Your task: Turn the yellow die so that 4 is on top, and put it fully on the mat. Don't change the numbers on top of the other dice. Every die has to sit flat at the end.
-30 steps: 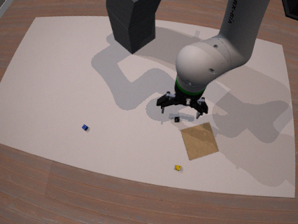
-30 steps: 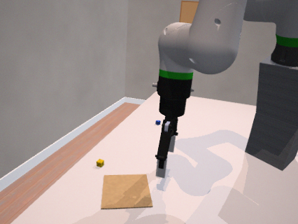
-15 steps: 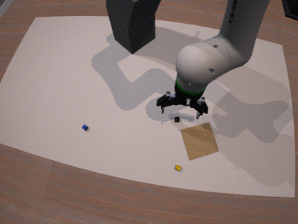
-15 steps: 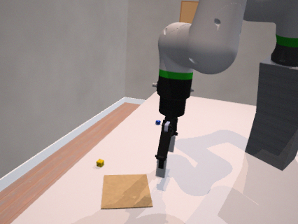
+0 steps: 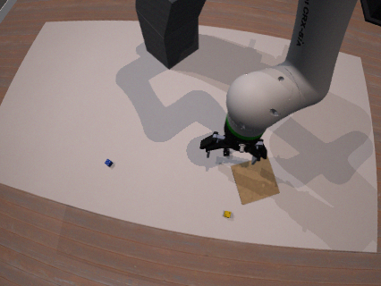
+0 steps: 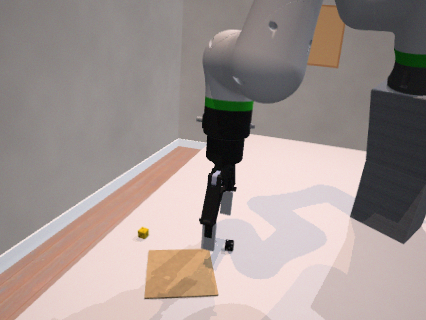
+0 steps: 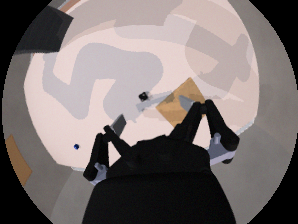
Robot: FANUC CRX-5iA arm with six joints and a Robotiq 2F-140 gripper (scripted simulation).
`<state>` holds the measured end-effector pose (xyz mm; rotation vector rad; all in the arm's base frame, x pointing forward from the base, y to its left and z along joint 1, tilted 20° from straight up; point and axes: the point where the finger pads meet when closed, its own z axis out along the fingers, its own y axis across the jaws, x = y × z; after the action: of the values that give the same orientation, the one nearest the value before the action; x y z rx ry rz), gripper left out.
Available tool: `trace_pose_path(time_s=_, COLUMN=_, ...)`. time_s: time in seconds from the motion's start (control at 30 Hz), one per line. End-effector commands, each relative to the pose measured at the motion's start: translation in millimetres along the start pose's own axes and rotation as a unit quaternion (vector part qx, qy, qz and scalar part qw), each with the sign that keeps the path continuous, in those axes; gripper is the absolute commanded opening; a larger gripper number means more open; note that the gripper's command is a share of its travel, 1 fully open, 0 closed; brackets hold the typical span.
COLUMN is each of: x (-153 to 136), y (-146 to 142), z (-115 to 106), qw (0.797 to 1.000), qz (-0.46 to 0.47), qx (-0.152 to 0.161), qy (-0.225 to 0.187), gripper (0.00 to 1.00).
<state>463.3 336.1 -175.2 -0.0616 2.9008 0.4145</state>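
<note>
The small yellow die (image 5: 227,214) (image 6: 143,232) lies flat on the pale table top, off the brown mat (image 5: 257,183) (image 6: 180,274) (image 7: 186,90) and a short way from its near corner. Its pips are too small to read. My gripper (image 5: 232,155) (image 6: 216,226) (image 7: 151,110) is open and empty. It hangs low over the table just beyond the mat's far edge, well away from the yellow die. A black die (image 6: 229,245) (image 7: 141,98) sits on the table close to the fingers, beside the mat's far corner.
A blue die (image 5: 108,163) (image 7: 76,145) lies far off to the left on the table. The arm's dark pedestal (image 5: 167,31) (image 6: 395,165) stands at the back. Wooden floor (image 5: 134,259) surrounds the table top.
</note>
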Motion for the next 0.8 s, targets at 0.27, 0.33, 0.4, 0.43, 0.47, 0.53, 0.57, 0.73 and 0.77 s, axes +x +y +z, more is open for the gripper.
trace_pose_path(time_s=0.27, x=-106, y=17, z=1, qw=1.0, qz=0.0, qx=-0.002, qy=0.002, gripper=1.0)
trace_pose_path(time_s=0.33, x=-114, y=19, z=1, qw=1.0, qz=0.0, qx=-0.002, qy=0.002, gripper=1.0)
trace_pose_path(time_s=0.4, x=-121, y=20, z=1, qw=1.0, qz=0.0, qx=-0.002, qy=0.002, gripper=1.0)
trace_pose_path(time_s=0.43, x=-128, y=21, z=1, qw=1.0, qz=0.0, qx=-0.002, qy=0.002, gripper=1.0)
trace_pose_path(time_s=0.47, x=-135, y=22, z=1, qw=1.0, qz=0.0, qx=-0.002, qy=0.002, gripper=1.0)
trace_pose_path(time_s=0.53, x=-146, y=24, z=1, qw=1.0, qz=0.0, qx=-0.002, qy=0.002, gripper=1.0)
trace_pose_path(time_s=0.57, x=-150, y=25, z=1, qw=1.0, qz=0.0, qx=-0.002, qy=0.002, gripper=1.0)
trace_pose_path(time_s=0.73, x=-164, y=27, z=1, qw=1.0, qz=0.0, qx=-0.002, qy=0.002, gripper=1.0)
trace_pose_path(time_s=0.77, x=-165, y=27, z=1, qw=1.0, qz=0.0, qx=-0.002, qy=0.002, gripper=1.0)
